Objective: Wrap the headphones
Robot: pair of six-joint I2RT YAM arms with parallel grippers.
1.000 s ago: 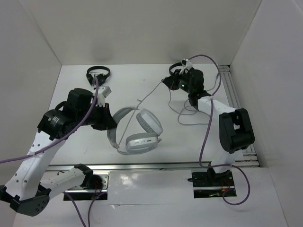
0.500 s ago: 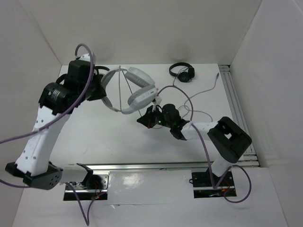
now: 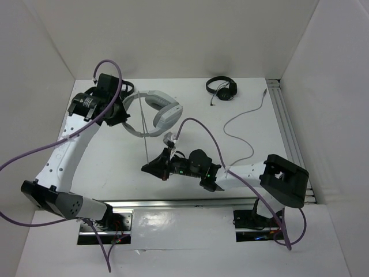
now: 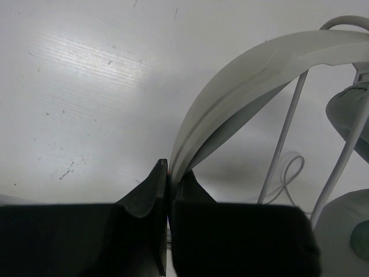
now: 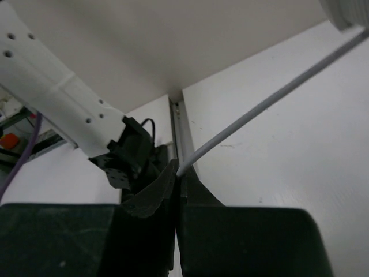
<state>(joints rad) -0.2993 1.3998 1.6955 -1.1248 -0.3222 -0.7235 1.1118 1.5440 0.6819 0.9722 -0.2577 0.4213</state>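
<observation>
Back left of the table (image 3: 190,92), headphones (image 3: 157,108) hang from the left gripper (image 3: 124,114). Wrist view: both fingers (image 4: 144,193) pressed tight on the headband (image 4: 248,72) edge, no gap. (Lena)

Off the surface? (Tom)

Looks so. Shadow on the table below them, earcups (image 3: 166,115) toward the middle. (Lena)

Right side? (Tom)

Right gripper (image 3: 147,167) sits near front centre, pointing left. In its wrist view the fingers (image 5: 155,190) are closed on the thin pale cable (image 5: 259,107), pinched right at the tips. From there the cable runs in a straight line up to the headphones. (Lena)

Rest of the cable? (Tom)

Two strands cross inside the headband arc in the left wrist view. A loose length snakes over the right half of the table, its end near the rail (image 3: 286,127); can't tell whether it's the same cable. Small black headphones (image 3: 222,87) lie at the back right, well apart. (Lena)
</observation>
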